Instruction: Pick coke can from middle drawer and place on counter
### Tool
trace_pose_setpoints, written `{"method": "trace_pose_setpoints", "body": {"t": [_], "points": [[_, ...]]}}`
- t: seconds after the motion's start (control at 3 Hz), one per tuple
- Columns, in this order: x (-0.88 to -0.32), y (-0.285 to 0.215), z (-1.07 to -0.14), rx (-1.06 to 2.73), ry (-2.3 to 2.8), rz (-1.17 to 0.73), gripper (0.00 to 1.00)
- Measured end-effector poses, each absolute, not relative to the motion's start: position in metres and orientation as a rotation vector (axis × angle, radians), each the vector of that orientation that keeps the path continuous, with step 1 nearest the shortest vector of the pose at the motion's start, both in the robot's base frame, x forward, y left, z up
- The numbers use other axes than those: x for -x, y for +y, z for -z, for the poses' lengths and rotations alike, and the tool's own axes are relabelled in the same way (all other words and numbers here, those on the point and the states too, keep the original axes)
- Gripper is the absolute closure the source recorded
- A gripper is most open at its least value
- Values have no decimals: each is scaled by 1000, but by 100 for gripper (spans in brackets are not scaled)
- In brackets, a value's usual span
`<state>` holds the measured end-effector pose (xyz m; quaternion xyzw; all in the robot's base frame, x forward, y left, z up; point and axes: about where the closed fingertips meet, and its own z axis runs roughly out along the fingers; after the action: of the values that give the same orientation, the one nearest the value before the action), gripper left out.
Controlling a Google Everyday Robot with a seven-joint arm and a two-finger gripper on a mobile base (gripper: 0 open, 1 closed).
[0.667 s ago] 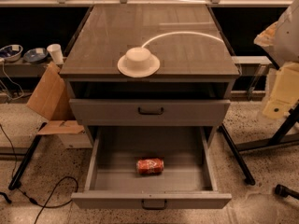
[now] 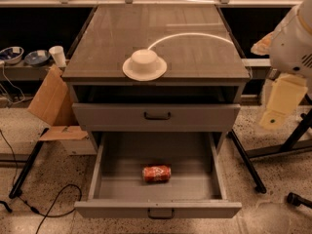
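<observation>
The coke can (image 2: 156, 173), red with white lettering, lies on its side on the grey floor of the open middle drawer (image 2: 112, 179), near the front and centre. The drawer is pulled fully out below a closed drawer front (image 2: 156, 116). The counter (image 2: 195, 52) is the glossy dark cabinet top with a thin white curved line. My gripper (image 2: 280, 104) hangs as a pale cream part at the right edge, beside the cabinet at the height of the closed drawer. It is well apart from the can and holds nothing that I can see.
A white upturned bowl on a plate rim (image 2: 144, 64) sits at the counter's front centre. A cardboard box (image 2: 51, 101) leans left of the cabinet. Black stand legs (image 2: 246, 162) and cables (image 2: 48, 208) lie on the speckled floor. A shelf with bowls and a cup (image 2: 57, 56) is at the left.
My arm at the right edge has shifted slightly left and down. The can, the drawer and the bowl have not moved.
</observation>
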<state>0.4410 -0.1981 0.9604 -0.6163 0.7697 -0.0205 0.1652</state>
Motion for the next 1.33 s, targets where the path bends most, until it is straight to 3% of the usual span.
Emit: {"method": "trace_pose_setpoints", "body": {"t": [1.33], "points": [[-445,-20,-750,1730,1943,-499,0]]}}
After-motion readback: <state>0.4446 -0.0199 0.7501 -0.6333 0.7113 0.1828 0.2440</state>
